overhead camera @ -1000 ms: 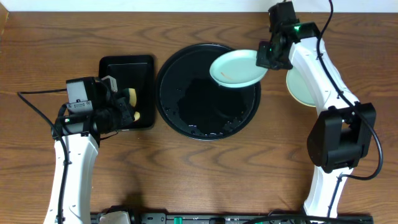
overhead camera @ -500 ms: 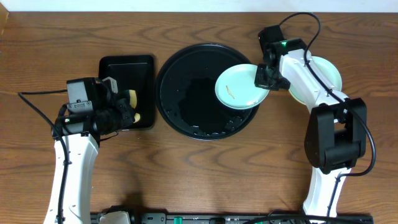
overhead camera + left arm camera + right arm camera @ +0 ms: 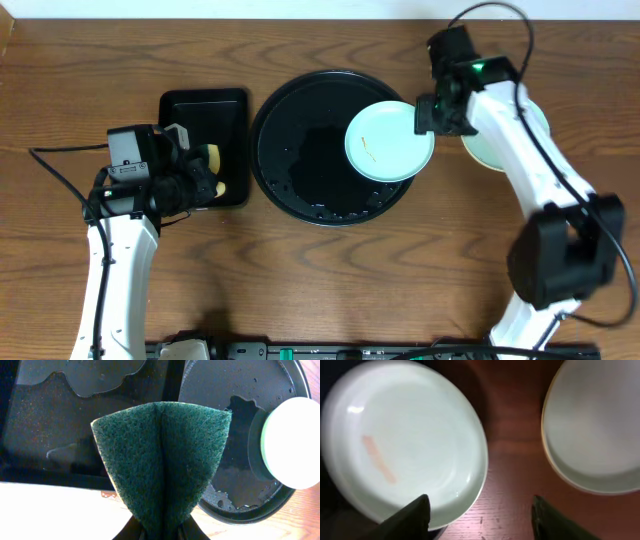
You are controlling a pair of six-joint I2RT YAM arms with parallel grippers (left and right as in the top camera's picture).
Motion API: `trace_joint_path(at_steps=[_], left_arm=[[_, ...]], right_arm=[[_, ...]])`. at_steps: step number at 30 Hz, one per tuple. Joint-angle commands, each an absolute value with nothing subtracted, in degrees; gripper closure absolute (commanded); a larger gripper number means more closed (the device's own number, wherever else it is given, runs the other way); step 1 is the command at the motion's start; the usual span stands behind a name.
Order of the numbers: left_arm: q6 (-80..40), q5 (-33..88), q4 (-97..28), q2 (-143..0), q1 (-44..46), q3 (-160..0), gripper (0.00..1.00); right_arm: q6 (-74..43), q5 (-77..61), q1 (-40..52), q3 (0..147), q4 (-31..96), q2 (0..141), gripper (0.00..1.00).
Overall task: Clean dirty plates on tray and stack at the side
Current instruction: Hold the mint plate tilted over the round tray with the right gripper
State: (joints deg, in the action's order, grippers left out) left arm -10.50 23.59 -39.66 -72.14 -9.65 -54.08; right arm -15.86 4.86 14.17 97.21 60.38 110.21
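**A:** Black gloss in the middle of the overhead view: is that the tray [image 3: 300, 150]?

**B:** Yes. One mint plate [image 3: 388, 143] lies over the tray's right edge, with a thin orange smear [image 3: 368, 148] on it. My right gripper [image 3: 432, 112] is at that plate's outer rim, and the arm reaches in from the right of the tray, bent at the elbow. That arm hides much of a second plate [image 3: 482, 150] just right of the tray.

**A:** And your left?

**B:** My left gripper [image 3: 200, 172] hangs over the rectangular tray [image 3: 200, 110] left of the tray, forearm running back toward the near side. From above I can hardly make out its fingers.

**A:** The left wrist view?

**B:** My fingers are pressed together on a folded green sponge [image 3: 162, 460], pinching it low in the frame. Beyond it is the wet tray [image 3: 220, 385]. The mint plate [image 3: 295, 442] is cut off at the frame edge.

**A:** Right wrist?

**B:** My fingers [image 3: 412, 517] are spread wide with nothing between them. One tip sits at the mint plate's [image 3: 405, 440] rim, though I cannot tell if it touches. The second plate [image 3: 592, 425] is cropped and blurred.
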Motion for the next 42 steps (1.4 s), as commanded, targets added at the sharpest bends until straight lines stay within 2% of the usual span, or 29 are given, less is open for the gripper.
trace_joint_path(at_steps=[1,3,9,11,18,28,30,31,33,34,41,42], left_arm=[[-10.2,23.3,-39.6,-72.2,-9.9,-54.3,0.87],[-10.2,23.3,-39.7,-72.2,-9.9,-54.3,0.87],[-10.2,23.3,-40.0,-72.2,-9.9,-54.3,0.87],[-10.2,23.3,-40.0,-72.2,-9.9,-54.3,0.86],[-10.2,23.3,-40.0,-72.2,-9.9,-54.3,0.87],[-10.2,23.3,-40.1,-72.2,-9.9,-54.3,0.86],[-10.2,23.3,-40.1,-72.2,-9.9,-54.3,0.87],[-10.2,23.3,-40.1,-72.2,-9.9,-54.3,0.87],[-10.2,23.3,-40.1,-72.2,-9.9,-54.3,0.87],[-10.2,23.3,-40.1,-72.2,-9.9,-54.3,0.86],[-10.2,23.3,-40.1,-72.2,-9.9,-54.3,0.87],[-10.2,23.3,-40.1,-72.2,-9.9,-54.3,0.86]], right_arm=[[-5.9,2.1,14.2,98.1,59.2,107.4,0.40],[-2.8,1.0,13.4,98.1,58.9,107.6,0.44],[3.9,-8.9,9.1,98.1,57.6,111.5,0.45],[4.6,-11.2,7.7,98.1,56.9,113.2,0.50],[4.8,-11.4,5.9,98.1,56.6,117.8,0.64],[4.8,-11.4,6.3,98.1,55.9,122.8,0.69],[4.8,-11.4,6.3,98.1,55.0,123.4,0.57],[4.8,-11.4,6.3,98.1,54.5,123.4,0.34],[4.8,-11.4,6.3,98.1,53.7,123.4,0.10],[4.8,-11.4,6.3,98.1,53.5,123.4,0.01],[4.8,-14.0,6.2,98.1,53.4,123.4,0.01],[4.8,-14.0,6.2,98.1,53.3,123.4,0.03]])
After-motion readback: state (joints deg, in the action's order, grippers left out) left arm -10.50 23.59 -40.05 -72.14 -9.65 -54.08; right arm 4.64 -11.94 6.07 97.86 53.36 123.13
